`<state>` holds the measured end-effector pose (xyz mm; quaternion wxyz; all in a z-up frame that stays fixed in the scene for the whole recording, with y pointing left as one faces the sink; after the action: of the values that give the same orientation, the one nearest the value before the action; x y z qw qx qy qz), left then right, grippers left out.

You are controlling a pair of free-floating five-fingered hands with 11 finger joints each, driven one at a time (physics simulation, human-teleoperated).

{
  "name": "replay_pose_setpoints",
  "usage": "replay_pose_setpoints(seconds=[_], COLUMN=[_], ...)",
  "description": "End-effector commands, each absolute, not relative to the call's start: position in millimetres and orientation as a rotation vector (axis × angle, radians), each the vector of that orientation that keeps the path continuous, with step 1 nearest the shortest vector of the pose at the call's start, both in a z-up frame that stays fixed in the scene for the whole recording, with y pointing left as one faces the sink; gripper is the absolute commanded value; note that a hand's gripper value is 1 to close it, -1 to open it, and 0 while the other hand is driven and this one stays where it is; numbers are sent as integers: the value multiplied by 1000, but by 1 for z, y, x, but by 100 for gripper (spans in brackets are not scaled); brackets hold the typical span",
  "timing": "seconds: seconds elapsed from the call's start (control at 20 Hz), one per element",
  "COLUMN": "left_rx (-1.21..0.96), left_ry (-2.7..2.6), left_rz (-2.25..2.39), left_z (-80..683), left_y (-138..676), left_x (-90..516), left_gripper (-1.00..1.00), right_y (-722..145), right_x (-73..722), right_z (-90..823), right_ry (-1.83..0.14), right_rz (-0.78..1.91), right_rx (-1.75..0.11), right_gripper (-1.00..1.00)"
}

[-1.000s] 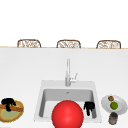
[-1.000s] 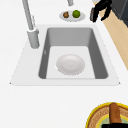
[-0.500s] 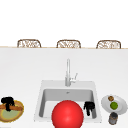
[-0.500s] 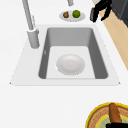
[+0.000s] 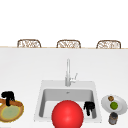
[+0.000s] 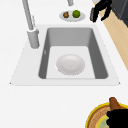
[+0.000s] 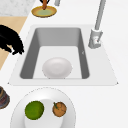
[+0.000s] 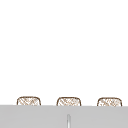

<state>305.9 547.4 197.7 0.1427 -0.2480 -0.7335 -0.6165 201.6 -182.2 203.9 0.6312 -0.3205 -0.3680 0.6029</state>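
The left hand (image 5: 8, 97) is gripping a brown loaf (image 5: 10, 102) of bread on a round yellow-rimmed plate (image 5: 11, 113), its fingers curling down over the loaf at the plate's back edge. The plate is sitting on the white table (image 5: 25, 72) well to the left of the sink (image 5: 67, 86), at the picture's lower left in the front view; in the left side view the same plate (image 6: 96, 117) is showing at the bottom right corner with the black hand (image 6: 118, 117) over it, and in the right side view it is lying far off at the top (image 7: 44, 11). The right hand (image 5: 89, 107) is hanging over the right part of the sink, near its front edge, with its fingers pointing down and loosely relaxed, grasping nothing; in the right side view it (image 7: 11, 41) is hovering beside the basin's near wall. A white bowl (image 6: 70, 64) is resting on the bottom of the sink. A big red ball (image 5: 67, 114) is covering the front of the sink in the front view. The faucet (image 5: 68, 72) is standing behind the basin. To the right, a white plate (image 5: 120, 106) is carrying a green fruit (image 5: 114, 105) and a small brown one (image 5: 110, 98), lying near each other, and a dark jar (image 5: 113, 118) is standing just in front of the plate. Three woven chair backs (image 5: 68, 44) are lining the far edge of the table.
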Motion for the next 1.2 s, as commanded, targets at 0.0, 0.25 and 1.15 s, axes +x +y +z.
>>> replay_pose_setpoints(seconds=[0.0,0.25,1.15], left_rx=[-710,-655,-643], left_ry=[-2065,-2096,-2160], left_rz=[-1808,-1845,-1823], left_z=[209,215,237], left_y=[527,497,363], left_x=[310,323,340], left_gripper=[100,100,100], right_y=[-182,-182,-182], right_x=[202,202,202], right_z=[204,204,204], right_ry=[-842,-842,-842], right_rz=[1380,1380,1380], right_rx=[-734,-734,-734], right_gripper=[0,0,0])
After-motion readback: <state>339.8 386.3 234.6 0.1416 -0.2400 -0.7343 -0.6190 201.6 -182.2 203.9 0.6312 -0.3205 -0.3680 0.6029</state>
